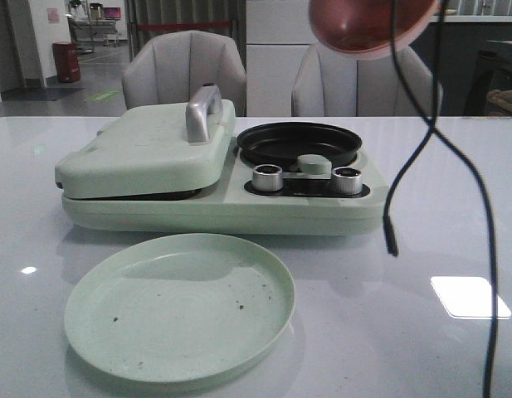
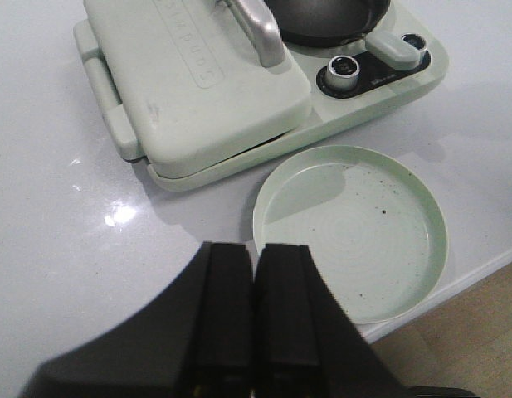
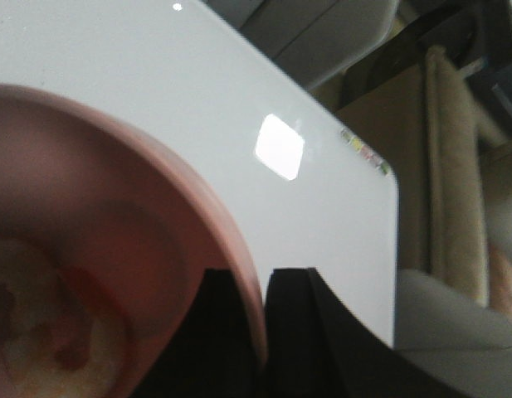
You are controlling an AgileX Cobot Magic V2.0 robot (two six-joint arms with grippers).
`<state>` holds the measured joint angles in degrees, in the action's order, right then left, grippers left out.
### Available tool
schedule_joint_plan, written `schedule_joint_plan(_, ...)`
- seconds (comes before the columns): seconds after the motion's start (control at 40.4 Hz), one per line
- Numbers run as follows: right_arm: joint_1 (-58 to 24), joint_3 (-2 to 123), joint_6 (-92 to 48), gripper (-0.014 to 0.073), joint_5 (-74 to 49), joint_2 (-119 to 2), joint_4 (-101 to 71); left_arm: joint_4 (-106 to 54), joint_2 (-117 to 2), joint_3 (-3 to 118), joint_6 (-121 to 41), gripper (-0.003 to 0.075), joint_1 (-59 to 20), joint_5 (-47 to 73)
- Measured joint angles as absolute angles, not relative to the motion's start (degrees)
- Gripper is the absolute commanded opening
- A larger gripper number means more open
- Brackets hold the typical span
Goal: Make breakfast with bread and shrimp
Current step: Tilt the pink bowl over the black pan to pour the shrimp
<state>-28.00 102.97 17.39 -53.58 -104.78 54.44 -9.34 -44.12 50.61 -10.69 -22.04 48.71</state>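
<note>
right hand (image 3: 260, 332) clamping pink bowl (image 3: 114, 274) rim

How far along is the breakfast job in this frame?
Early to midway. The sandwich press lid is shut; whether bread is inside cannot be seen. In hand: the right gripper clamps the pink bowl's rim, held high, something pale and orange blurred inside. The black pan and green plate hold no food. The left gripper is shut, idle.

— Where do we find the plate (image 1: 179, 308)?
— Lower left of the frame, just before the cooker (image 1: 222, 178).
— And the pan (image 1: 299, 143)?
— On the cooker's right half (knobs (image 1: 268, 177) before it), lid (image 1: 148, 149) left; the bowl (image 1: 372, 25) sits upper right.
</note>
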Motion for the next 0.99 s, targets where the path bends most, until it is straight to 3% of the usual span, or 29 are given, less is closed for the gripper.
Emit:
schedule_joint_plan(0.396, -36.02, 105.67, 34.25, 0.0043, -60.74, -116.95, 91.44, -9.34, -44.12, 50.61, -10.69, 0.01, -22.04, 48.72)
schedule_joint_plan(0.99, -36.63, 106.6, 35.87, 0.0043, -61.91, -117.92, 97.34, -8.51, -44.12, 50.61, -10.69, 0.0099, -22.04, 48.82)
